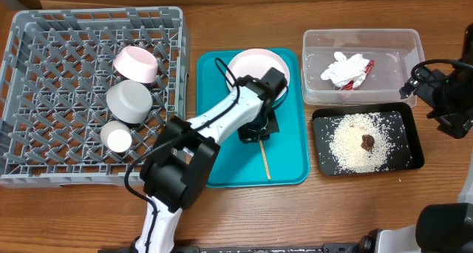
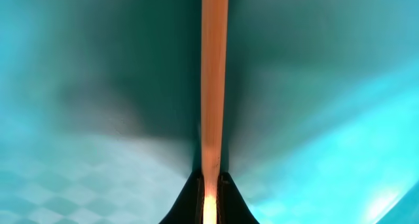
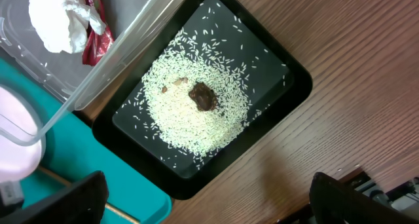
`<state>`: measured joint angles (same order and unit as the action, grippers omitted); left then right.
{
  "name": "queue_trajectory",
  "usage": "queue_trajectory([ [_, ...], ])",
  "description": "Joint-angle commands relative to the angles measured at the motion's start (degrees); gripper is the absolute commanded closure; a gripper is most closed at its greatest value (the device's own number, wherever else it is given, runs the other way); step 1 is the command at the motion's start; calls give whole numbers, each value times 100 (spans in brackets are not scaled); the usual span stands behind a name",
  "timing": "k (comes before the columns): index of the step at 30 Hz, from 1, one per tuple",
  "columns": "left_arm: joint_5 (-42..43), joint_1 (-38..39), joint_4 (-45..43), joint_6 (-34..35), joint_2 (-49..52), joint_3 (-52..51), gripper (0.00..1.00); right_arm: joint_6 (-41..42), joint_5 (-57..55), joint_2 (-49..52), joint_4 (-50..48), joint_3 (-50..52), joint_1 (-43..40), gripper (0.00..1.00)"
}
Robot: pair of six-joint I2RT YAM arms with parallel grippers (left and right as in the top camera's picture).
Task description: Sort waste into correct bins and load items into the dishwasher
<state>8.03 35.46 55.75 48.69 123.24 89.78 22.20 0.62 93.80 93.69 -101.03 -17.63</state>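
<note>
The dark fingers (image 2: 186, 201) of the left gripper (image 2: 209, 185) are clenched on the near end of a wooden chopstick (image 2: 213, 67), which runs straight out from between the pads, low over a teal tray (image 1: 288, 157). Only one stick is pinched. From overhead, the stick lies along the tray's right half, its free end pointing toward the tray's front edge. A large white plate (image 1: 244, 61) sits at the tray's far end, partly under the left arm.

To the left of the tray, a grey dish rack (image 1: 44, 61) holds a pink-sided dish (image 1: 135, 63), a white bowl (image 1: 128, 100) and a small white cup (image 1: 117, 138), in a row near its right side.

To the right of the tray, a clear tub (image 1: 399, 38) contains crumpled white tissue (image 1: 346, 66) and a red wrapper (image 3: 95, 37). Just in front of it, a black tray (image 1: 414, 157) carries a spread of rice grains (image 1: 347, 146) with a brown lump (image 1: 367, 141) at the centre.

The right gripper (image 3: 206, 185) hangs above the table's right side, near the black tray, its fingers (image 3: 72, 201) spread wide and grasping nothing.
</note>
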Motion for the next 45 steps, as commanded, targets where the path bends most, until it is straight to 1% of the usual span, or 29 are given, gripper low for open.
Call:
queue_trajectory([
  [1,-125,-337,83,-269,39,9,96,-11,-57,-79,-11,-125,-13,0],
  [7,-269,-691,269,-802,-678,9,96,-11,-57,-79,-26,-125,-13,0],
  [9,-651,-833,459,-831,-1137,9,96,-11,-57,-79,-33,-125,-13,0],
  [13,-1174,-1005,490,-1036,-1810,9,96,-11,-57,-79,-33,-125,-13,0],
  [18,-1486,-1285,555,-1344,-2509,9,96,-11,-57,-79,-33,-125,-13,0],
  [24,-1504,-1652,798,-1657,-2804,9,96,-11,-57,-79,-35,-125,-13,0],
  [27,-1740,-1836,916,-1744,-2841,9,96,-11,-57,-79,-33,-125,-13,0],
  [31,-1766,-2094,861,-2420,-2879,90,96,-11,-57,-79,-31,-125,-13,0],
  [34,-1764,-2310,791,-3060,-2881,256,96,-11,-55,-79,-31,-125,-13,0],
  [36,-1766,-2448,590,-3773,-2881,282,96,-9,-55,-79,-33,-125,-13,0],
  [37,-1768,-2557,407,-4398,-2859,278,96,-9,-55,-79,-31,-125,-13,0],
  [38,-1766,-2616,293,-4666,-2839,273,96,-9,-55,-79,-33,-125,-13,0],
  [41,-1764,-2739,33,-4999,-2745,262,96,-9,-55,-79,-31,-125,-13,0],
  [45,-1746,-2796,-125,-5001,-2566,262,96,-11,-57,-79,-31,-125,-13,0],
])
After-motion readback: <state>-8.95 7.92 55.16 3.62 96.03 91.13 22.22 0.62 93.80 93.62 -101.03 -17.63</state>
